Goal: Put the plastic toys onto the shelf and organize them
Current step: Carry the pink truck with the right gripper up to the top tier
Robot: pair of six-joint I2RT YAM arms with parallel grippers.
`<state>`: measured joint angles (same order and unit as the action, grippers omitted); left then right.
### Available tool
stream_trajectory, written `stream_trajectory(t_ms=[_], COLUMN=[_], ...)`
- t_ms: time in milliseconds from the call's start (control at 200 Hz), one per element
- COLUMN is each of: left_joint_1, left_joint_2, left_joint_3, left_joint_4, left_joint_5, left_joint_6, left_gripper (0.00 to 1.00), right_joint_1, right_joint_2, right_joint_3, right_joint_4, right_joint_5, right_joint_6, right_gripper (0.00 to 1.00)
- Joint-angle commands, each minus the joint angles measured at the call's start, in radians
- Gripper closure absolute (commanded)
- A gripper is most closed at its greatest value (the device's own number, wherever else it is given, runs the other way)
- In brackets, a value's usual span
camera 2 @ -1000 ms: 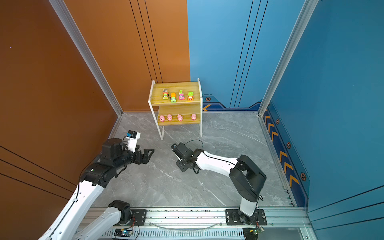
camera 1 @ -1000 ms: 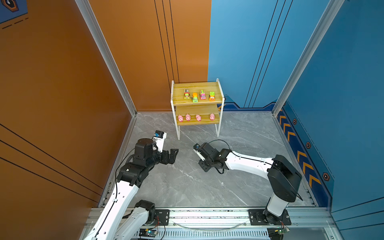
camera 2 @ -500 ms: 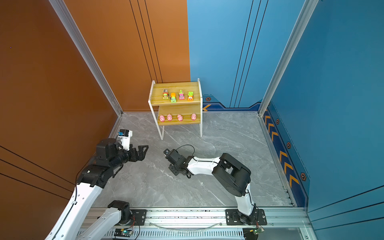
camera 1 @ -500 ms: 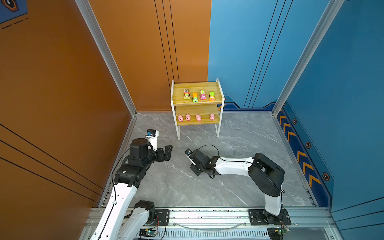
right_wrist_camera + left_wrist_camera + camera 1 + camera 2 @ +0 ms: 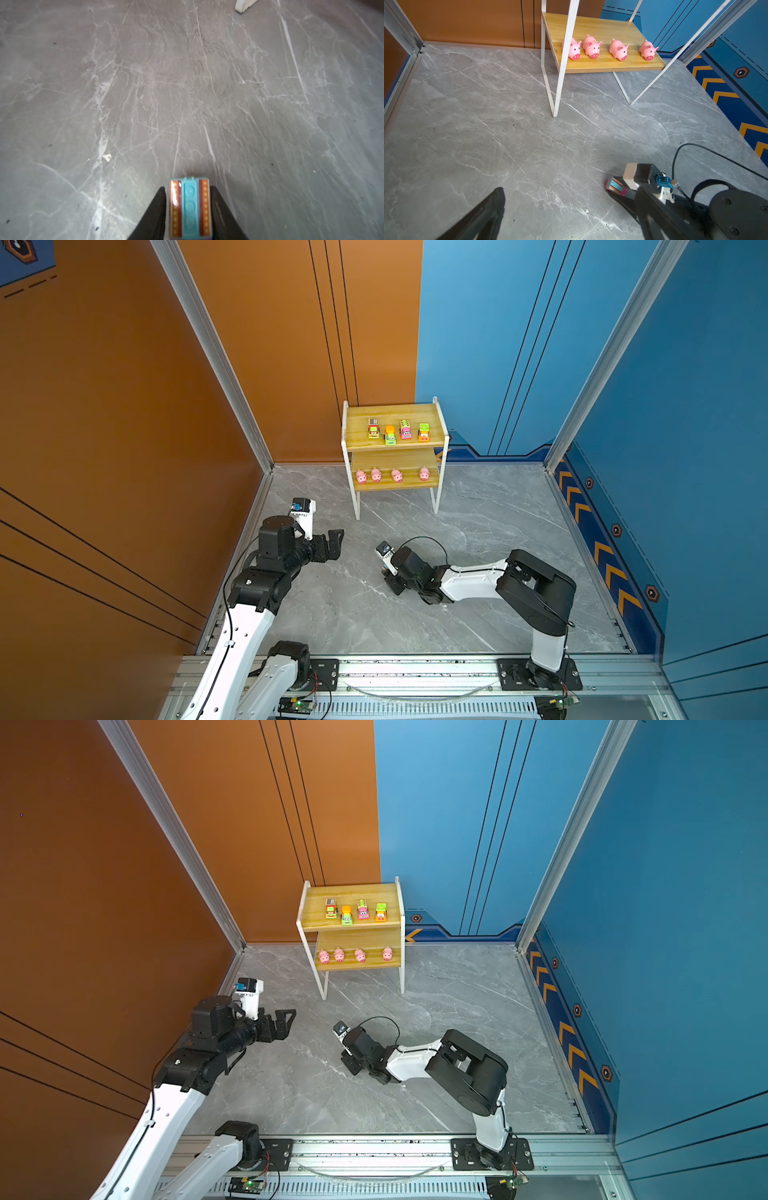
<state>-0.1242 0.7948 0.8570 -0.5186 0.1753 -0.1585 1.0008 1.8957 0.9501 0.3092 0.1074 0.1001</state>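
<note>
Grey marbled counter (image 5: 478,510), walled orange and blue, carries a two-tier wooden shelf with white frame (image 5: 357,429) at its far edge: four bright toy vehicles (image 5: 406,429) above, four pink pigs (image 5: 397,475) below. Left claw (image 5: 333,544) gapes wide. Only wrist views show right claw (image 5: 189,188) clamping a teal-roofed toy truck (image 5: 189,207) mid-counter.

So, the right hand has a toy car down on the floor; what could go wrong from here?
The toy car sits at the very tips of the right hand, so it may slip on lifting. The top board of the shelf already holds four cars close together; placing a fifth might knock one off.
</note>
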Motion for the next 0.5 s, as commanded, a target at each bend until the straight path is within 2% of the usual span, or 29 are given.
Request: stream_trajectory(t_ms=[0, 135, 345, 496], left_joint_1=[0.007, 0.007, 0.009, 0.019], left_joint_2=[0.002, 0.005, 0.005, 0.013], left_joint_3=[0.004, 0.004, 0.003, 0.006], left_joint_4=[0.023, 0.025, 0.026, 0.029], left_joint_5=[0.021, 0.023, 0.022, 0.022], left_joint_6=[-0.013, -0.014, -0.016, -0.028], left_gripper=[0.02, 0.02, 0.02, 0.02], right_joint_1=[-0.010, -0.021, -0.016, -0.001], right_joint_2=[-0.031, -0.051, -0.087, -0.175], right_joint_3=[-0.022, -0.033, 0.008, 0.104], right_joint_4=[0.085, 0.097, 0.028, -0.096], right_joint_5=[-0.026, -0.049, -0.035, 0.034], right_joint_6=[-0.019, -0.009, -0.009, 0.016], right_gripper=[0.68, 0.75, 0.76, 0.76])
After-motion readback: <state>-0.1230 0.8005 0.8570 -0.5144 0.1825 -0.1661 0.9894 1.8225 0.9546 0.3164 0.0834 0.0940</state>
